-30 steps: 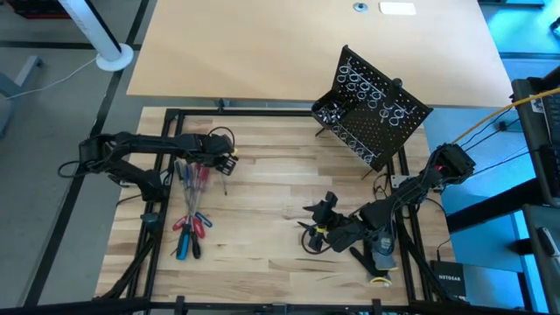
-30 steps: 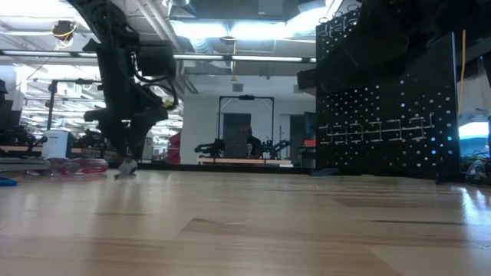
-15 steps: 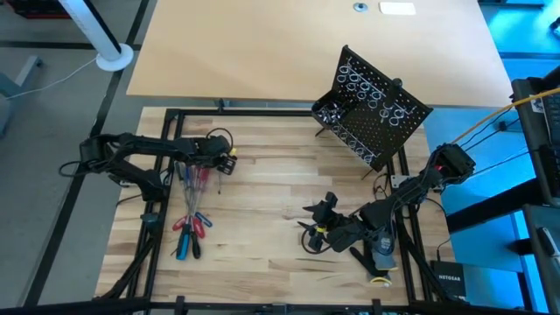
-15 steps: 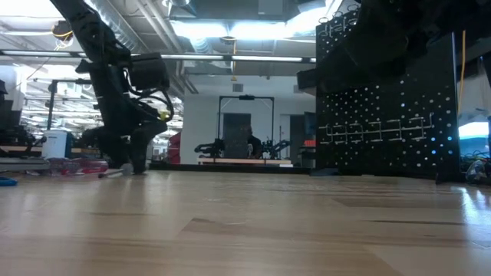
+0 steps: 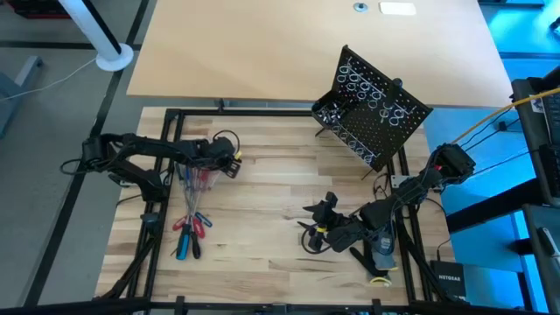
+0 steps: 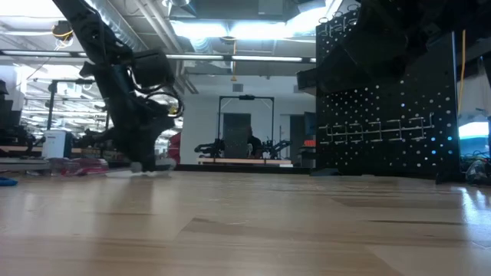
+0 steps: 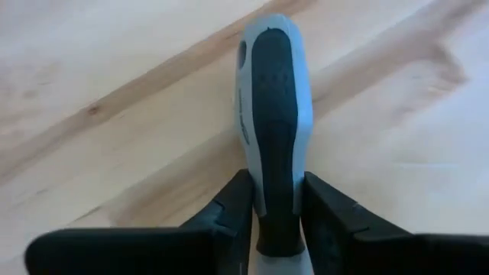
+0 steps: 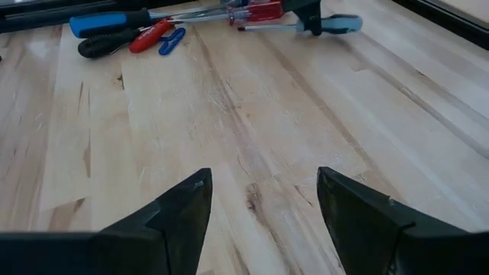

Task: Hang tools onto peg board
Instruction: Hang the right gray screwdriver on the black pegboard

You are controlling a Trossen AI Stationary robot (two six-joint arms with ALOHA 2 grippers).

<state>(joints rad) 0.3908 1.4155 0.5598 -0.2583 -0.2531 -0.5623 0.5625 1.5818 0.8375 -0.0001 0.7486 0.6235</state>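
On the bench: a wooden bench (image 5: 262, 227) is carrying the tools and both dark arms.
Left claw: in the left middle of the high view, the left claw (image 5: 229, 161) is reaching low over the wood, right next to the pile of tools.
Left claw's hold: in the left wrist view, its two dark fingers (image 7: 237, 206) are pressing on both sides of a grey and black handle (image 7: 273, 114). The handle is lying flat on the wood and pointing away from the claw.
Same claw, low view: the left claw (image 6: 146, 162) is sitting down at the wood in the left part of the frame.
Tools: the other tools (image 5: 191, 210) are lying in a bunch in the left half of the high view, with red and blue handles at the lower end. In the right wrist view they are showing along the top edge (image 8: 153, 30).
Right claw: in the lower right of the high view, the right claw (image 5: 317, 220) is waiting high over the wood. Its fingers (image 8: 183, 210) are standing wide apart and holding nothing.
Peg board: the black peg board (image 5: 372, 109) is standing in the upper right of the high view, well apart from the tools. Silver rings are sticking out of it. In the low view it is filling the right side (image 6: 383, 115).
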